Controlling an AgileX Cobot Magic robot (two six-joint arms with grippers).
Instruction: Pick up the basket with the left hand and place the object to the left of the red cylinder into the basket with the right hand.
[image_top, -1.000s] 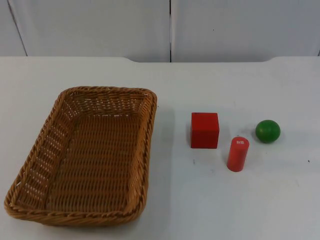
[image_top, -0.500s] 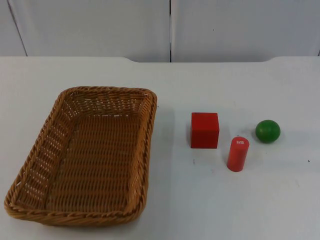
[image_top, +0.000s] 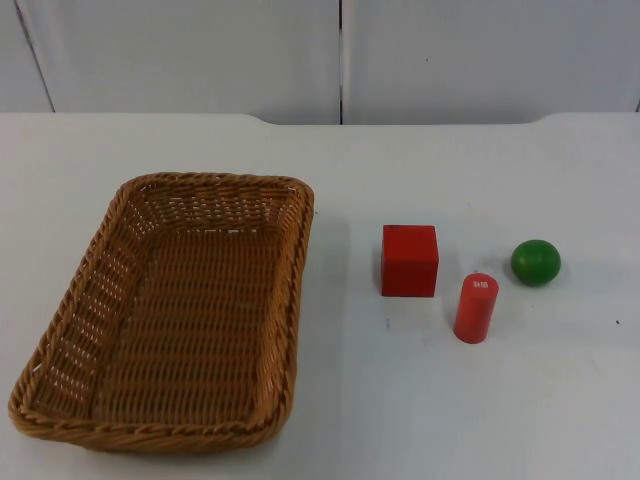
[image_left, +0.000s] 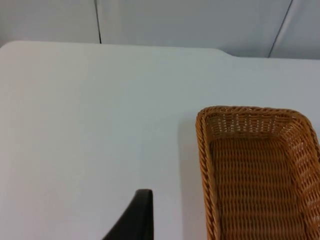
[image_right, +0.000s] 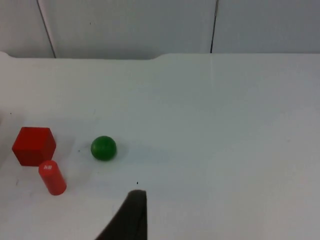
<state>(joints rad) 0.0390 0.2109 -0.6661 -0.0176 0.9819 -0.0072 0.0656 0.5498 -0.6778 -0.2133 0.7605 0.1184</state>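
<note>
A brown wicker basket (image_top: 150, 437) rests empty on the left half of the white table. A red cube (image_top: 409, 260) sits right of it, and the red cylinder (image_top: 476, 308) stands just right and nearer of the cube. In the left wrist view, my left gripper (image_left: 136, 217) hovers over bare table, left of the basket's rim (image_left: 202, 160) and apart from it. In the right wrist view, my right gripper (image_right: 131, 215) is over bare table, well clear of the cube (image_right: 33, 145) and cylinder (image_right: 52, 177).
A green ball (image_top: 535, 262) lies right of the cylinder; it is the object closest to my right gripper, green ball (image_right: 103, 148). The grey partition wall (image_top: 340, 55) closes the far table edge.
</note>
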